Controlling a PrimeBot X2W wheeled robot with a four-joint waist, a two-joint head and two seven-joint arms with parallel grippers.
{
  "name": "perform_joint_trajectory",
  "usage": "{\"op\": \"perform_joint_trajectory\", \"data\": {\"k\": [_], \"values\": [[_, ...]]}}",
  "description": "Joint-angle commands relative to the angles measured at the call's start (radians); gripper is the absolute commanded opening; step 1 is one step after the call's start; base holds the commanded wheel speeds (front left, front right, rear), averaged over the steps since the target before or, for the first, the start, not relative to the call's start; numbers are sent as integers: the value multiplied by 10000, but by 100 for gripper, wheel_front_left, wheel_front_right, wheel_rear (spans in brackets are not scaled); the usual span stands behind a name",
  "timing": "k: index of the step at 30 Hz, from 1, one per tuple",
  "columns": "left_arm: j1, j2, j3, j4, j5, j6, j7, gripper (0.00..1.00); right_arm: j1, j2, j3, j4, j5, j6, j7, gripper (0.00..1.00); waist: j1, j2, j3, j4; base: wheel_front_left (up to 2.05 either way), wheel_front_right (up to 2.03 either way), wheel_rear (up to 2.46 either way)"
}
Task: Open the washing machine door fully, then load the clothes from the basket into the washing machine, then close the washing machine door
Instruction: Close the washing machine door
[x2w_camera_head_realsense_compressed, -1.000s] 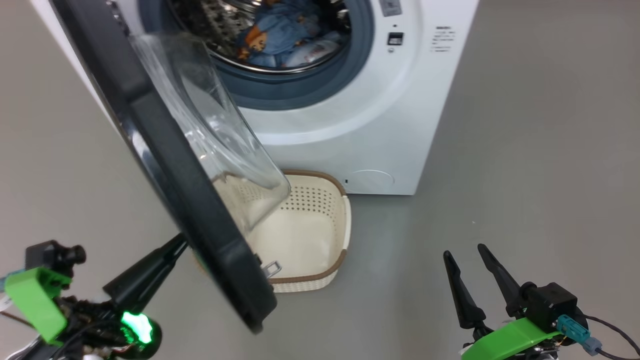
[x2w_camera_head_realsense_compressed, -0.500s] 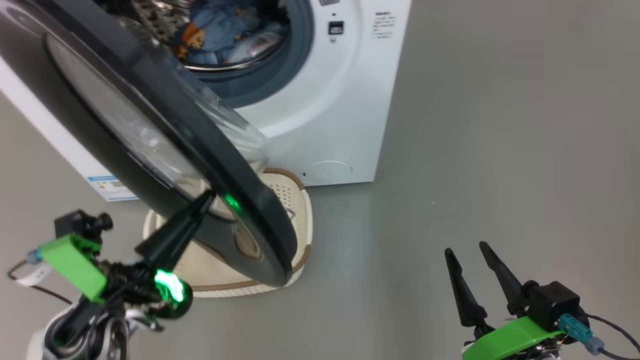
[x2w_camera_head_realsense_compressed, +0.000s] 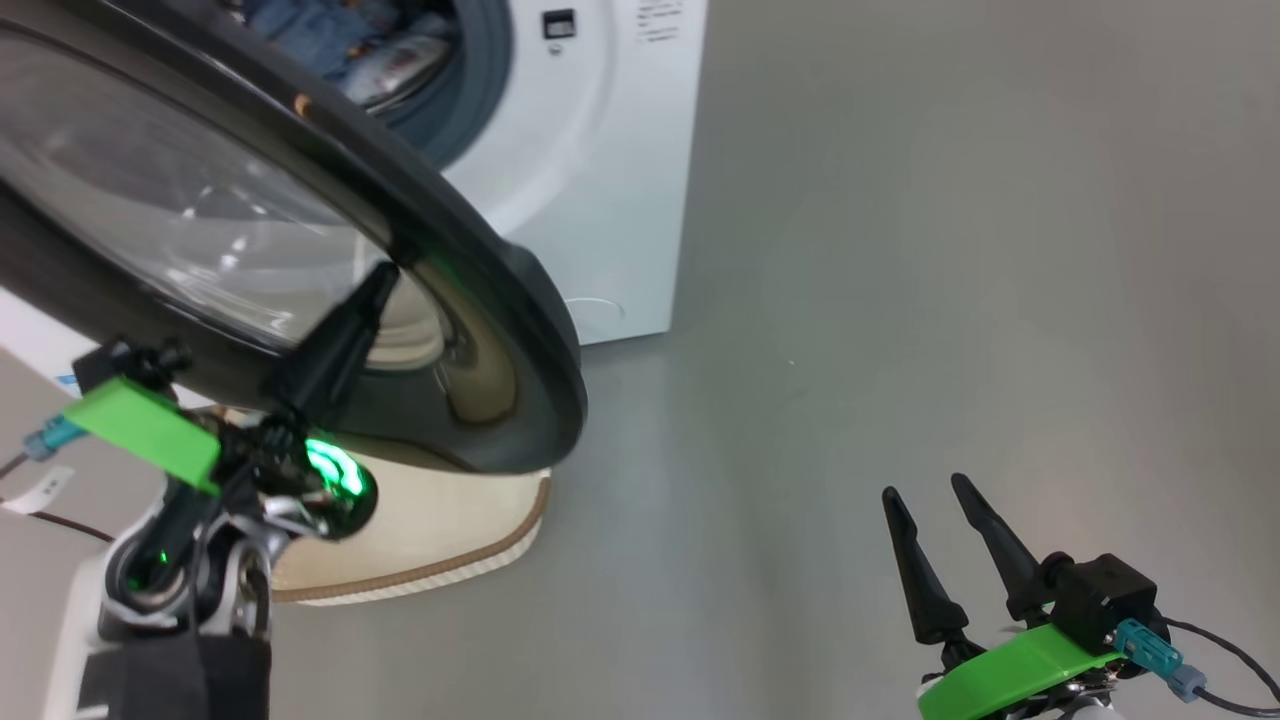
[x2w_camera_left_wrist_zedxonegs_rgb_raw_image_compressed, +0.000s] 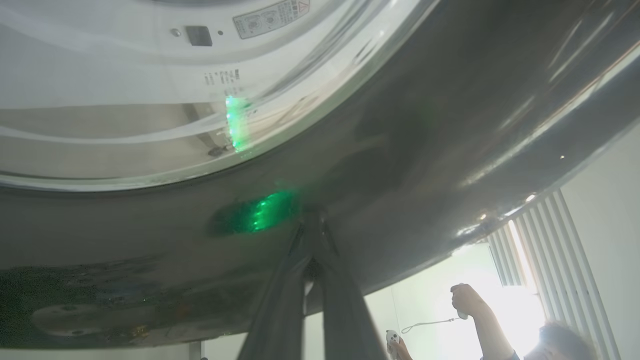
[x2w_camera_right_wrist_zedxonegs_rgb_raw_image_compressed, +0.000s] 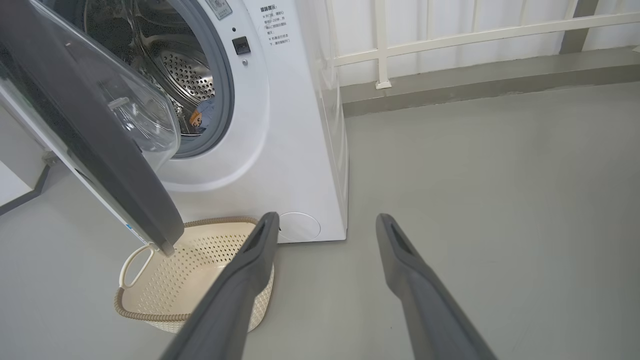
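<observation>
At lower left of head view, left gripper (x2w_camera_head_realsense_compressed: 383, 278) was closed finger to finger, tips touching outer face of washing machine door (x2w_camera_head_realsense_compressed: 520, 330). Door stood ajar at upper left. Clothes (x2w_camera_head_realsense_compressed: 330, 45) lay inside washing machine (x2w_camera_head_realsense_compressed: 590, 200) at top. Basket (x2w_camera_head_realsense_compressed: 430, 540) sat beneath door. Right gripper (x2w_camera_head_realsense_compressed: 925, 490), at lower right, was spread wide, holding nothing.

Left wrist view: joined fingers met door's dark rim at centre; person (x2w_camera_left_wrist_zedxonegs_rgb_raw_image_compressed: 480, 315) at lower right.

Right wrist view: basket at lower left, below door edge.

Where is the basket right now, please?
In the right wrist view, the basket sits lower left on the floor, just in front of the washing machine and beneath the lower edge of the washing machine door.
</observation>
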Motion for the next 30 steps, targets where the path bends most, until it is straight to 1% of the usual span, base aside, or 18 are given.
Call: {"op": "perform_joint_trajectory", "data": {"k": [1, 5, 9, 15, 23, 30], "values": [[-558, 145, 281, -27, 95, -97, -265, 0, -284, 12, 283, -271, 64, 25, -49, 100, 0, -1, 197, -288, 0, 0, 0], [-1057, 145, 199, 385, 70, -98, -756, 0, -333, 12, 346, -271, 109, 25, -49, 100, 0, -1, 329, -524, 0, 0, 0], [-1364, 145, 56, 669, 61, -98, -880, 0, -366, 12, 371, -270, 122, 25, -49, 100, 0, -1, 403, -653, 0, 0, 0], [-1515, 145, 99, 857, 202, -99, -1126, 0, -403, 12, 341, -269, 118, 25, -49, 100, 0, -1, 407, -700, 0, 0, 0], [-1202, 145, 168, 808, 288, -99, -1272, 0, -333, 12, 156, -295, 90, 25, -49, 100, 0, -1, 63, -291, 0, 0, 0], [-539, 145, 406, 566, 546, -99, -1668, 0, -258, 13, 165, -247, 152, 25, -49, 100, 0, -1, -401, 195, 0, 0, 0]]}}
